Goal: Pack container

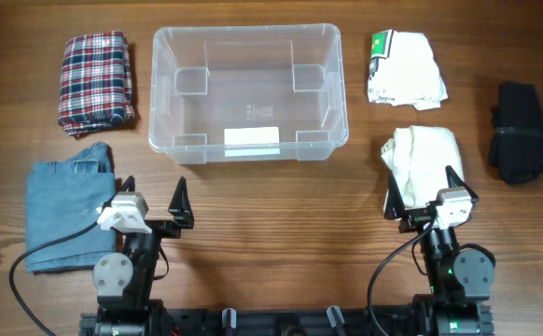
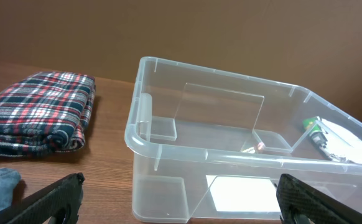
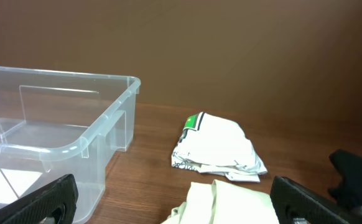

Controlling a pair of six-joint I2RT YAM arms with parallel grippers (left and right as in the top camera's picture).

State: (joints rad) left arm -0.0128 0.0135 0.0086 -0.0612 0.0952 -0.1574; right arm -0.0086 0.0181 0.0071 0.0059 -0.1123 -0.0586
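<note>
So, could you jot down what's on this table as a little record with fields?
container: clear plastic bin, empty, white label on its near side
left of it: plaid cloth, denim cloth, both folded
right of it: white printed cloth, cream cloth, black cloth
left end effector: open, holding nothing
right end effector: open, at the cream cloth's near edge

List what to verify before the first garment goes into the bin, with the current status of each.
1. Container empty: ok, only its white label shows.
2. Left gripper open, holding nothing: ok.
3. Right gripper open, holding nothing: ok.
4. Cream garment folded, directly ahead of right gripper: ok.
5. Jeans folded, lying just left of left gripper: ok.
6. Black garment within right arm's reach: cannot tell.
</note>
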